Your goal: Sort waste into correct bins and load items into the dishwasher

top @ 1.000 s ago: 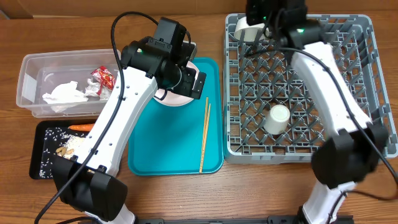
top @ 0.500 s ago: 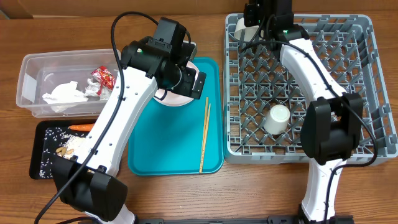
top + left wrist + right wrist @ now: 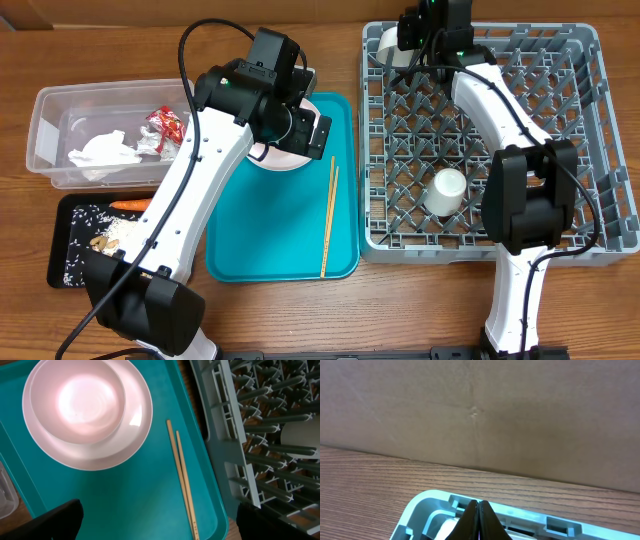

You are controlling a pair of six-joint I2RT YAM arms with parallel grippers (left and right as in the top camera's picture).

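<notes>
Your left gripper (image 3: 157, 512) hangs released, chopsticks (image 3: 181, 475) under the gap between its jaws, bowl (image 3: 76, 402) ahead; your right gripper (image 3: 478, 511) is clenched tight above the rack (image 3: 420, 502) corner

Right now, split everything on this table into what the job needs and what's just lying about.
Job:
- wrapper and tissue in the clear tub
- carrot and rice on the black tray
- plate, bowl, chopsticks
- cup and second bowl in the grey rack

Lying about:
- teal tray
- table
</notes>
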